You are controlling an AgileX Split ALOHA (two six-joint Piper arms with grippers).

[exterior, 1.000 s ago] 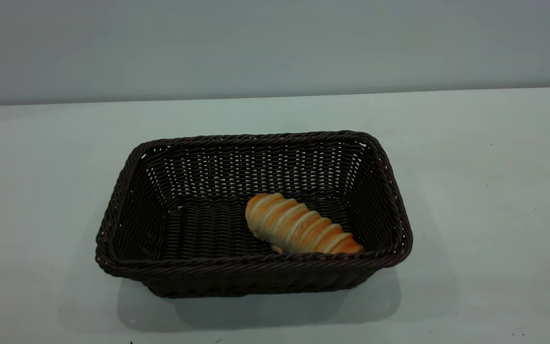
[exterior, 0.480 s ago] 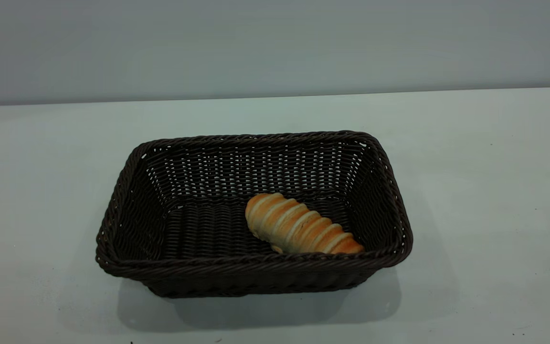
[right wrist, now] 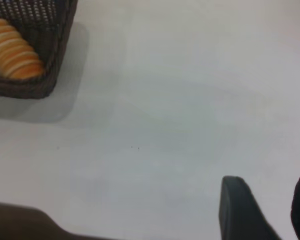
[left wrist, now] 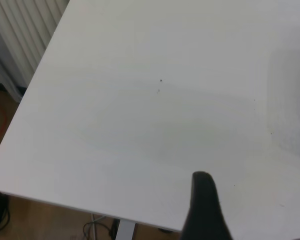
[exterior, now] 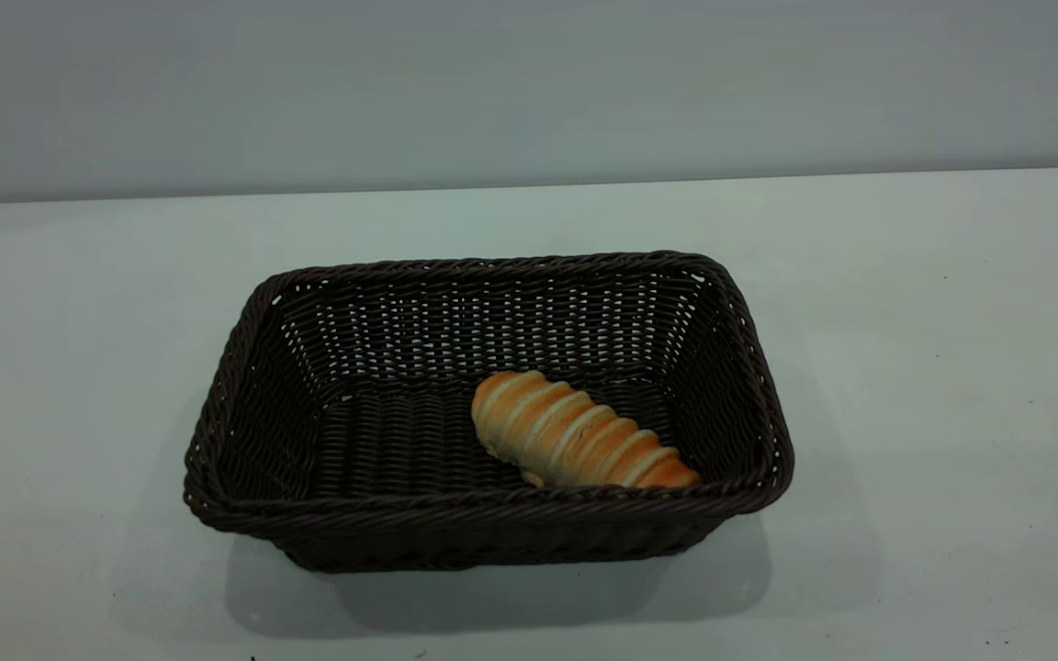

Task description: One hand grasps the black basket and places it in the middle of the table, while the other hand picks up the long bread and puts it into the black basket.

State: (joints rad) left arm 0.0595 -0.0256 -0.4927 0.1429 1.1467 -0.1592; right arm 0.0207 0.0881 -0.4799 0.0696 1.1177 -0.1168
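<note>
The black basket point(exterior: 252, 431) stands in the middle of the table point(exterior: 933, 386). The long bread point(exterior: 575, 431) lies inside it on the basket floor, towards its front right corner. Neither gripper shows in the exterior view. In the right wrist view my right gripper point(right wrist: 269, 182) is open and empty above bare table, well apart from the basket's corner point(right wrist: 52, 75) with the bread's end point(right wrist: 12, 50) showing inside. In the left wrist view my left gripper point(left wrist: 255, 210) is open and empty over bare table; only one of its fingers point(left wrist: 205, 210) shows.
The table's rounded corner and edge point(left wrist: 20, 187) show in the left wrist view, with floor and cables below. A grey wall point(exterior: 529, 83) runs behind the table. Bare white surface lies on both sides of the basket.
</note>
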